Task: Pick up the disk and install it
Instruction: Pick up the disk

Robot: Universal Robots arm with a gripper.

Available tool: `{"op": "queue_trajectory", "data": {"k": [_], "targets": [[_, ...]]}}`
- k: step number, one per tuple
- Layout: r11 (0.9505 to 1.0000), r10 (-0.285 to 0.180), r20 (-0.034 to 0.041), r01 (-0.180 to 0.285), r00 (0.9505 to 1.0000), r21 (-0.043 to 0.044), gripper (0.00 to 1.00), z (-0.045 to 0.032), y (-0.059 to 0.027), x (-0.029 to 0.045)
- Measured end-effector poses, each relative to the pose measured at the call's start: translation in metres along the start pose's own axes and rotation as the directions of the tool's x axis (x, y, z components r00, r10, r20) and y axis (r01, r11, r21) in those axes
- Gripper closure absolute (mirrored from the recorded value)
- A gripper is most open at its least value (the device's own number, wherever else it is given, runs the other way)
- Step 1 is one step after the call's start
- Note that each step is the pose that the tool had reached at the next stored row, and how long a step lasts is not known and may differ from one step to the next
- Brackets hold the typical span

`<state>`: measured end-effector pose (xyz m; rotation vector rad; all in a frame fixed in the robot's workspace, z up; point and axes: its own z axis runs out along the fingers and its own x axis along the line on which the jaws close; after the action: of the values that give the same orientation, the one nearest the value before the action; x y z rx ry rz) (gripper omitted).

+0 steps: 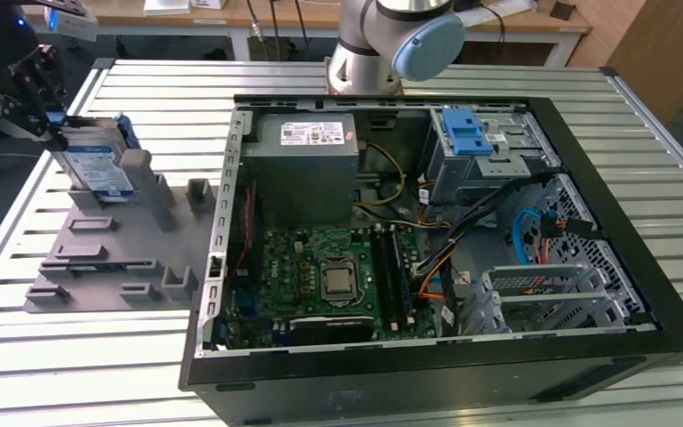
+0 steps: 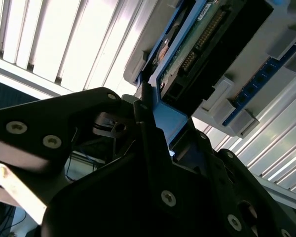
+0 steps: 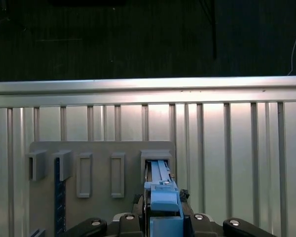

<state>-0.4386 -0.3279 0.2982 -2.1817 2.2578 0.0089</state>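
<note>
My black gripper [image 3: 164, 200] has its two fingers [image 2: 147, 118] closed on the blue end of the disk [image 3: 160, 175], a flat silver hard drive framed by a blue plastic carrier. The carrier's tab is pinched between them. I count one disk, standing on edge at the end holder of the flat grey plastic rack [image 3: 98, 148].

In the first wrist view that rack shows five raised holders in a row. One bare blue plastic strip [image 3: 59, 197] lies at the holder second farthest from the disk.

In the exterior view the gripper [image 1: 47, 126] meets the disk [image 1: 99, 165] above the rack [image 1: 92, 258], which lies on the slatted metal table [image 1: 81, 356]. One open black computer case [image 1: 437, 382] sits beside the rack, on the exterior view's right.

A rack post hides the disk's lower edge, so I cannot tell whether it is seated or lifted.
</note>
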Motion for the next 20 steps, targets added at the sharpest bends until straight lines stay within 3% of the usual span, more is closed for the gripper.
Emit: {"op": "queue_trajectory", "data": {"k": [12,20], "targets": [[1.0,0.0,-0.002,0.0,1.0,0.0002,0.64,-0.0261,0.0001,-0.0002],[1.0,0.0,-0.0019,0.0,1.0,0.0008,0.64,-0.0373,0.0001,-0.0003]]}}
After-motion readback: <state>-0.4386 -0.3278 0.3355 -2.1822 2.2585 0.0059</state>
